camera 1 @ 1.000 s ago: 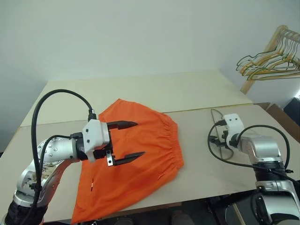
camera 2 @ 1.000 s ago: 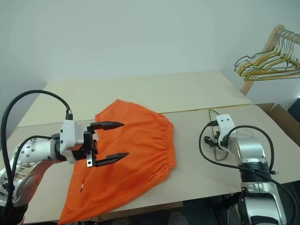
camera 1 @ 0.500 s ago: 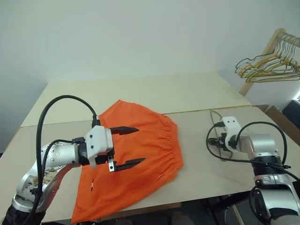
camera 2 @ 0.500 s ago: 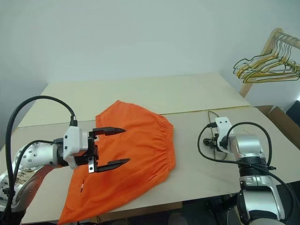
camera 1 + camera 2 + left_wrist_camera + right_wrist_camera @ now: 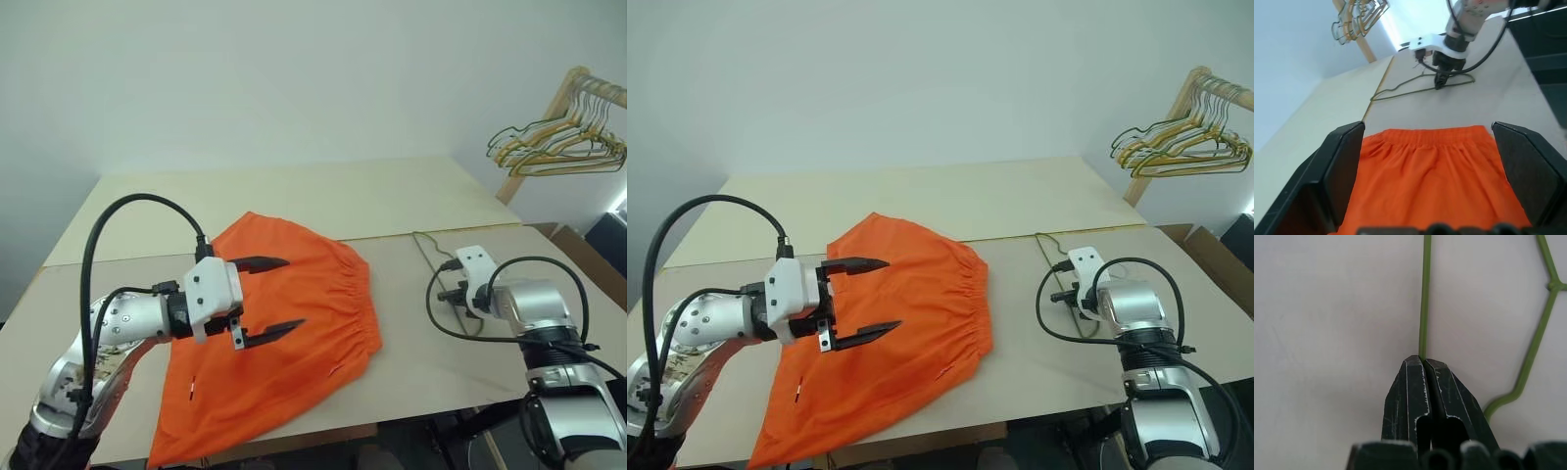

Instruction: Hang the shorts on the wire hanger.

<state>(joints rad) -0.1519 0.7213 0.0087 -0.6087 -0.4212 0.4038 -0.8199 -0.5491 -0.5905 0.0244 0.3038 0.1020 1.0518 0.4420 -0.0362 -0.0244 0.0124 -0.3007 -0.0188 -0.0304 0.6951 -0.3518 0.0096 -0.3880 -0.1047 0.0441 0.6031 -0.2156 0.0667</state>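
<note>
Head views. Table (image 5: 411, 201): pale beige board top. The shorts (image 5: 294, 343): bright orange, spread flat on the table at about 7 o'clock from its centre, gathered waistband toward 3 o'clock. Left gripper (image 5: 266, 299): held above the shorts, pointing to 3 o'clock, both black fingers spread wide, nothing between them. The wire hanger (image 5: 1048, 247): thin olive-green wire lying flat on the table, well apart from the shorts at their 3 o'clock. Right gripper (image 5: 1065, 293): lowered onto the hanger. Rack of bunched hangers (image 5: 558, 137): wooden, at 2 o'clock beyond the table.

Left wrist view. Own fingers (image 5: 1342, 171) wide apart over the waistband; beyond it, the right gripper's tips pressed on the hanger wire.

Right wrist view. Fingertips (image 5: 1413, 377) clamped together on one straight run of the hanger, which lies against the table.
</note>
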